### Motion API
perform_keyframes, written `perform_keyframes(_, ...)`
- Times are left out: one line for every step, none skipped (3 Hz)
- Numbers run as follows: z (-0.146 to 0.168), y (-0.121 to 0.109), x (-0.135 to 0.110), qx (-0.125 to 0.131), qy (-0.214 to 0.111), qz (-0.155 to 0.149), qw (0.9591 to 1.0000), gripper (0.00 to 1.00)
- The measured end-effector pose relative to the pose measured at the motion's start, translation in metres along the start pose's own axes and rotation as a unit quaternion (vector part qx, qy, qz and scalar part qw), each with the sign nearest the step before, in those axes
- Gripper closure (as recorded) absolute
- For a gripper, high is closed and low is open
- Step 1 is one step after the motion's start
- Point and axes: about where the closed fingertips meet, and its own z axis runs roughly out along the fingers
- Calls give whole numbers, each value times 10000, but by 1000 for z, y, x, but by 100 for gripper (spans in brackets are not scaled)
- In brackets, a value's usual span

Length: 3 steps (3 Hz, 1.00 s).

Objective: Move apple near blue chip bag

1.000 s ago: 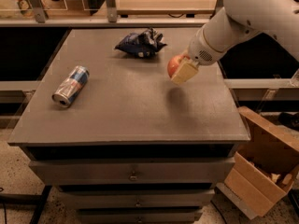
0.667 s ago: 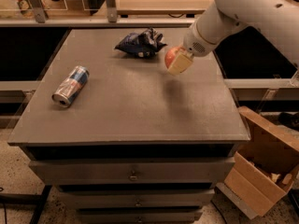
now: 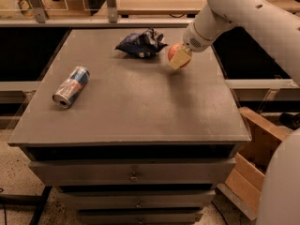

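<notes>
The red-orange apple [image 3: 175,52] is held in my gripper [image 3: 179,57], whose pale fingers are shut on it. It hangs low over the grey table top [image 3: 136,102], toward the far right. The crumpled navy-blue chip bag [image 3: 140,42] lies at the far middle of the table, just left of the apple with a small gap between them. My white arm reaches in from the upper right.
A silver-blue-red drink can [image 3: 71,86] lies on its side at the left of the table. Drawers run below the front edge. A cardboard box [image 3: 258,163] stands on the floor at the right. A shelf rail runs behind the table.
My gripper has carried the apple away from the right middle of the table, farther back, closer to the chip bag. The can and bag have not moved.
</notes>
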Motion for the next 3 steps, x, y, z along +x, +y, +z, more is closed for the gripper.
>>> perform_keyframes(9,-10,1,49,42,189,9998,83)
perform_keyframes(13,-13,2,44,48,303,9995,59)
perform_keyframes(16,-12,1,-124,-71,349,9993,36)
